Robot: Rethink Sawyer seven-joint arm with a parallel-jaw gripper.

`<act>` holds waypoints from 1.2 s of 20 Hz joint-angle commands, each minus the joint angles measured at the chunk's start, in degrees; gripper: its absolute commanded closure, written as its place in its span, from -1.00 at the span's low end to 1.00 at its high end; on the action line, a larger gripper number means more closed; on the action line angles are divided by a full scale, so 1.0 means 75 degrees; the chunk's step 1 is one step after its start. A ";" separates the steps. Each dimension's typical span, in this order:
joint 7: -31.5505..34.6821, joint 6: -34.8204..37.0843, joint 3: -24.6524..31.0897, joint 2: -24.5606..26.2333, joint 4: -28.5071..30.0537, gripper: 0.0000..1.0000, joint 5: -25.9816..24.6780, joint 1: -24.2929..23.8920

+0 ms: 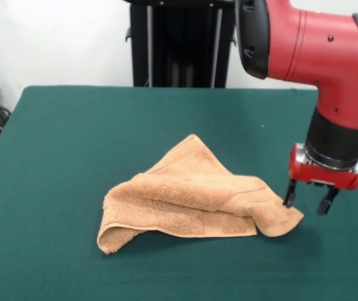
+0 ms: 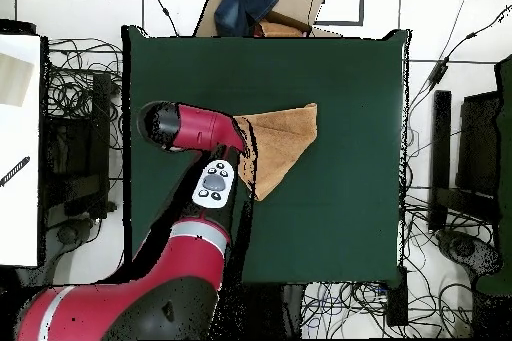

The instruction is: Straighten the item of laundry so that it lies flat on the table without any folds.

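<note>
The item of laundry (image 1: 191, 197) is a peach-orange terry towel, folded over on itself in a rough triangle on the dark green table (image 1: 72, 138). Its right corner points toward my gripper (image 1: 308, 201), which hovers open just beside and above that corner, with nothing between the two black fingers. In the overhead view the towel (image 2: 282, 142) lies right of the red arm, and the gripper itself is hidden under the arm's wrist (image 2: 205, 127). A woven band runs along the towel's upper layer.
The red arm (image 2: 190, 247) reaches in from the table's bottom left in the overhead view. A cardboard box with dark blue cloth (image 2: 262, 2) sits beyond the far table edge. Cables and equipment (image 2: 465, 157) lie around the table.
</note>
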 commanded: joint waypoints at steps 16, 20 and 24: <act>0.1173 0.0118 0.0727 0.0948 0.0272 -1.00 -0.0161 -0.0090; 0.1159 0.0247 0.0686 0.0885 0.0252 -1.00 -0.0174 -0.0099; 0.1178 0.0454 0.0630 0.0719 0.0301 -1.00 -0.0171 -0.0092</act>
